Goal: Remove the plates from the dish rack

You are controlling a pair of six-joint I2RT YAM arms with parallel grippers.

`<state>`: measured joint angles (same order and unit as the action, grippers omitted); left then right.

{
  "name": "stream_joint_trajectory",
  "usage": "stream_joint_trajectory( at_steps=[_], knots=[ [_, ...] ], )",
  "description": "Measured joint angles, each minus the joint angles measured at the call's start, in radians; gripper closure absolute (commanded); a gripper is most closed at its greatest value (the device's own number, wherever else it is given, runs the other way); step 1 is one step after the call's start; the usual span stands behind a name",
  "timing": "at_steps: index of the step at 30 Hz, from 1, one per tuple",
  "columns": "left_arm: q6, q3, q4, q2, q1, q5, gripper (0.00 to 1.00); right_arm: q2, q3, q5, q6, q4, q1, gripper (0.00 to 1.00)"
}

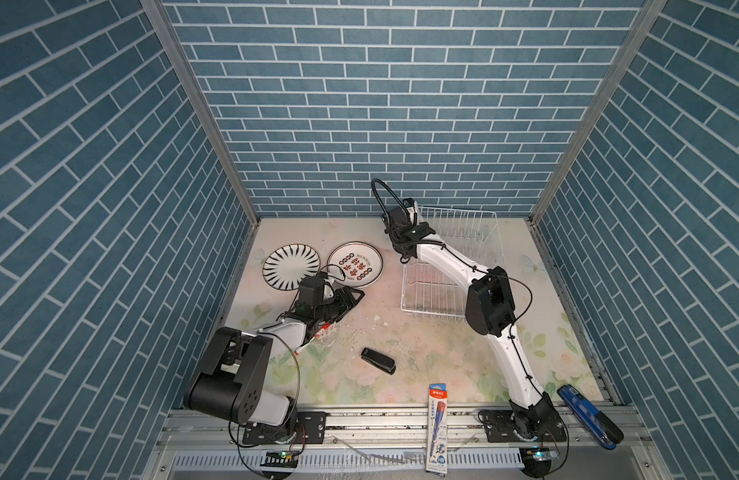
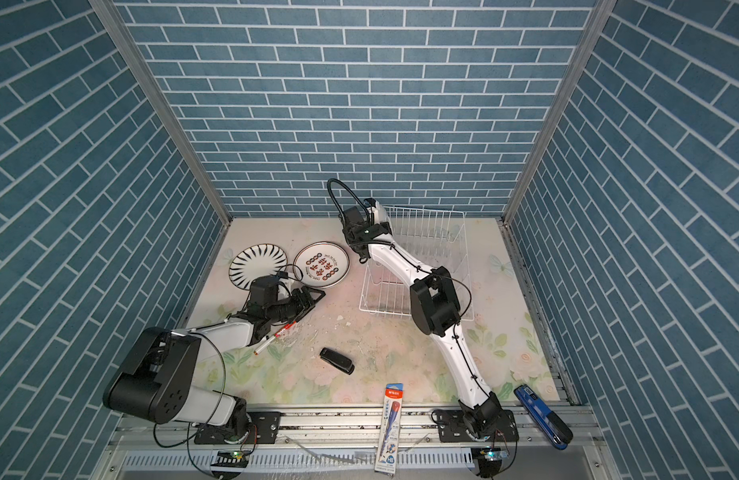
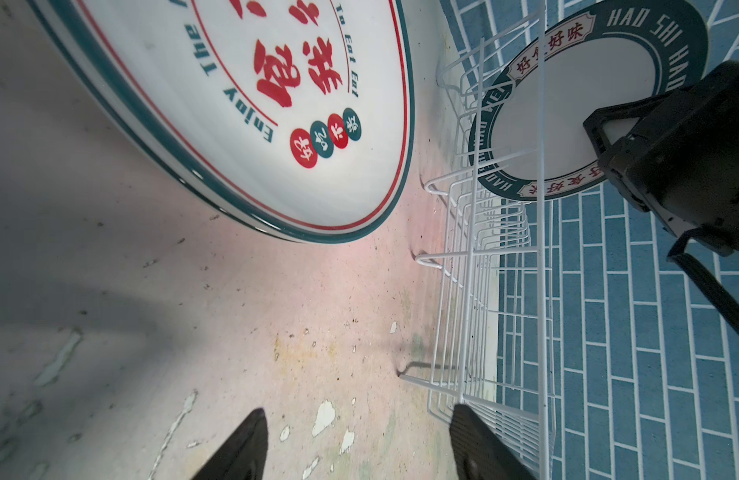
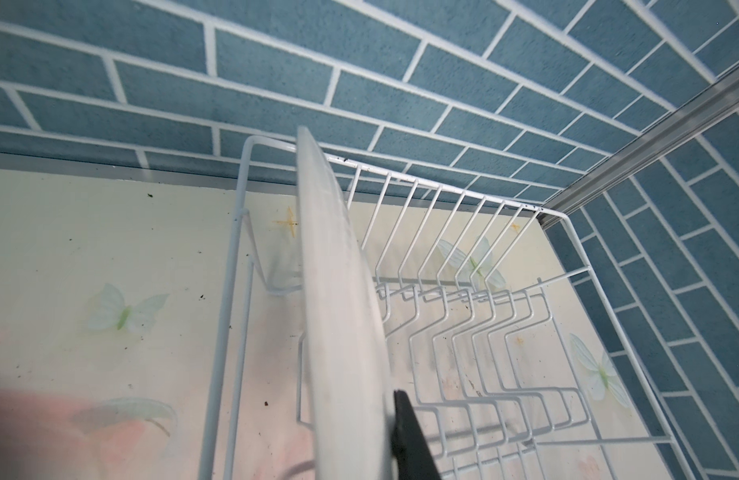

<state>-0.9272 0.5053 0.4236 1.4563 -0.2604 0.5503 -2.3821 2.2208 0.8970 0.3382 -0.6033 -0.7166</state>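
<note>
Two plates lie flat at the table's left in both top views: a black-striped plate (image 1: 291, 266) (image 2: 257, 266) and a red-lettered plate (image 1: 355, 264) (image 2: 322, 264) (image 3: 243, 104). My left gripper (image 1: 351, 297) (image 3: 361, 440) hovers low beside the red-lettered plate, open and empty. The white wire dish rack (image 1: 426, 309) (image 2: 384, 311) (image 3: 475, 291) (image 4: 463, 199) stands at the back right. My right gripper (image 1: 407, 216) (image 3: 608, 137) (image 4: 372, 440) is shut on the edge of a plate with a dark-green lettered rim (image 3: 584, 108) (image 4: 338, 311). It holds this plate upright above the rack's left end. The rack's other slots are bare.
A black stapler (image 1: 378, 360) lies mid-table. A pencil pack (image 1: 437, 428) and a blue tool (image 1: 590, 415) sit at the front edge. A red-and-white pen (image 2: 272, 336) lies under my left arm. Blue brick walls close in three sides.
</note>
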Motion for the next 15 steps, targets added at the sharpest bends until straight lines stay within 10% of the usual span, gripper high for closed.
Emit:
stream_joint_trajectory(
  at_steps=[15],
  knots=[
    [0.000,0.001,-0.001,-0.003,0.000,-0.007,0.28,0.073,-0.043,0.016,-0.027,0.041,-0.016,0.93]
  ],
)
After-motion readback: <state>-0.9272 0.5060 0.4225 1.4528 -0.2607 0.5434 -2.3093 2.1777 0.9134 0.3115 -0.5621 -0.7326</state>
